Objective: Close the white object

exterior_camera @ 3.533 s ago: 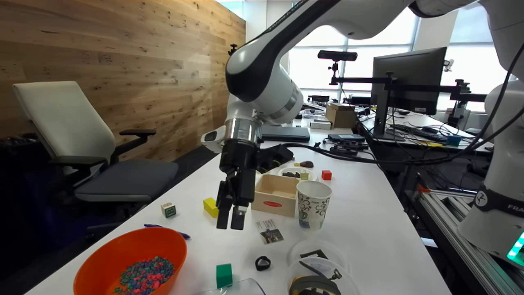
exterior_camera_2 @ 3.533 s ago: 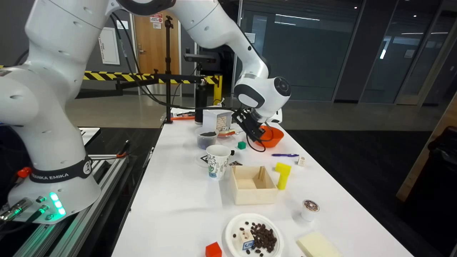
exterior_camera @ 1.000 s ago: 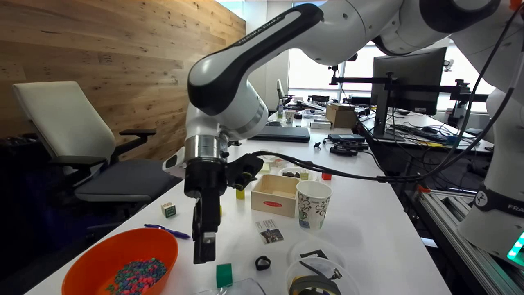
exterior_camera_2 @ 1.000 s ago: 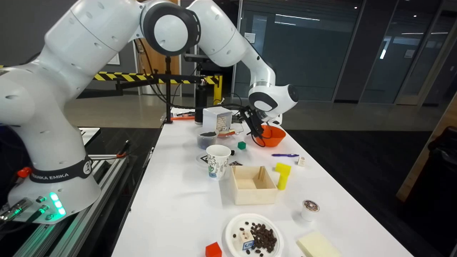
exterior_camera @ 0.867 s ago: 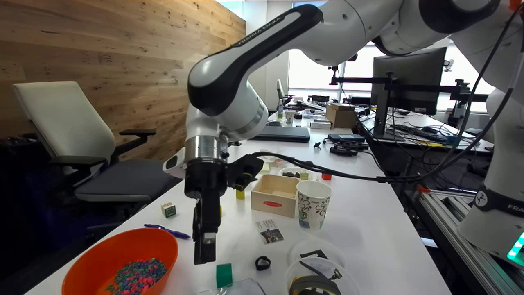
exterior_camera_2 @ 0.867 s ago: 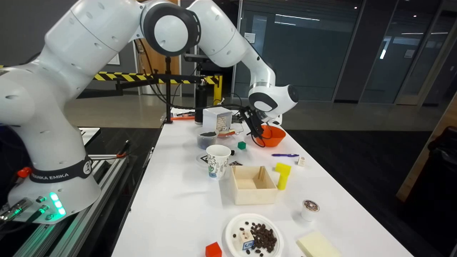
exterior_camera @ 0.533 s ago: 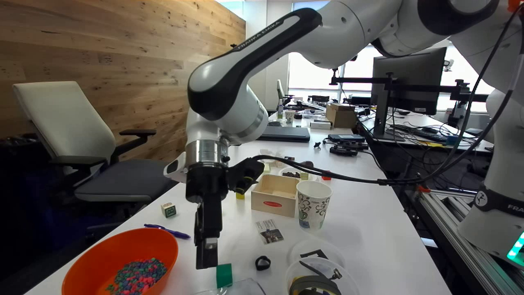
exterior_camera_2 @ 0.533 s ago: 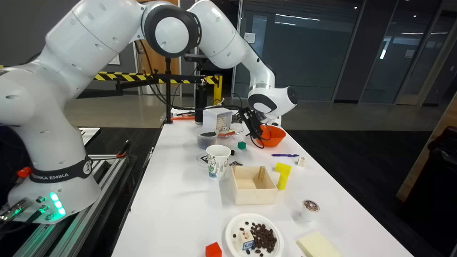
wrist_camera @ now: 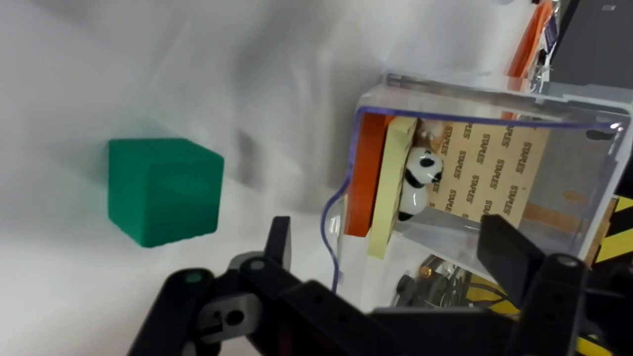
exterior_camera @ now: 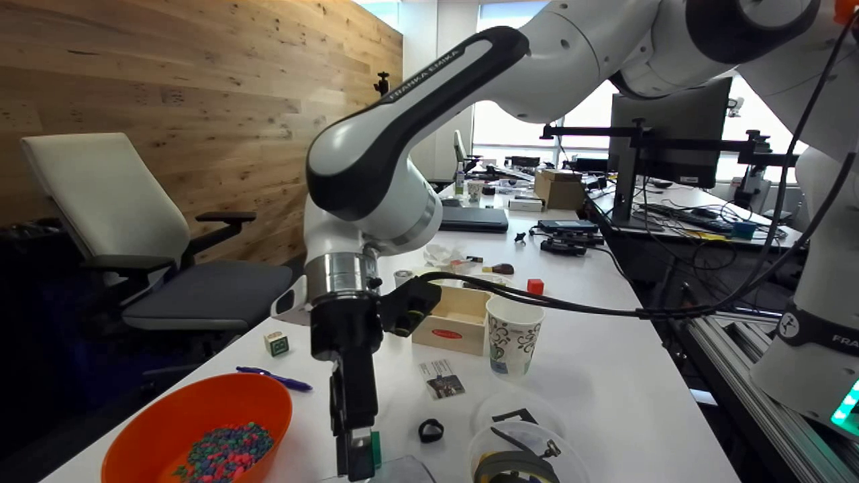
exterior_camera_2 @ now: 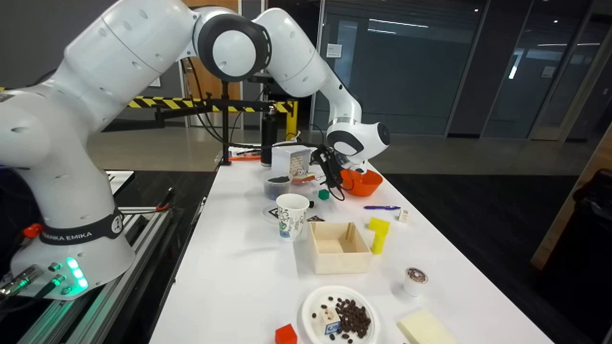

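Two fingers of the tool stand well apart in the wrist view; whether they touch anything cannot be told. In an exterior view, the white box is on the surface at twelve o'clock from the paper cup, with the orange bowl near the box's four o'clock. In the wrist view, its clear, purple-edged part holds a panda figurine beside a yellow pad; the green cube lies at nine o'clock.
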Available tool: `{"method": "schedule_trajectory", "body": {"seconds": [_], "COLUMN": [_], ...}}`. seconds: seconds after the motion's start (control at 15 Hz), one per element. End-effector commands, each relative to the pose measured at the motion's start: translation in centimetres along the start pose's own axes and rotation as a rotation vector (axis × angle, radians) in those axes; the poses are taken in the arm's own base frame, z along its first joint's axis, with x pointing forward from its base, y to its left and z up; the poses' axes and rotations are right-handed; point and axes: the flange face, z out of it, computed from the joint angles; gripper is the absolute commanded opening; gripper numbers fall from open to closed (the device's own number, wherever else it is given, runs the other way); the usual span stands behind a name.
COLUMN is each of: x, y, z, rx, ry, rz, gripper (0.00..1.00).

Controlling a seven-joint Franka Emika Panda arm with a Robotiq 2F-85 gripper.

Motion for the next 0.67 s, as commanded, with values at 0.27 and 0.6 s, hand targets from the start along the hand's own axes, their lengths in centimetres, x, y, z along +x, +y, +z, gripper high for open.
{"method": "schedule_trajectory", "body": {"seconds": [0.27,0.6], "x": [0.3,0.7], "y": [-1.1,-4.2], "z": [1.1,1.9], "rx": [-0.056,-0.107], "ry": [-0.062,-0.083], "rz": [0.026,0.011], "gripper": [0.38,0.34]}}
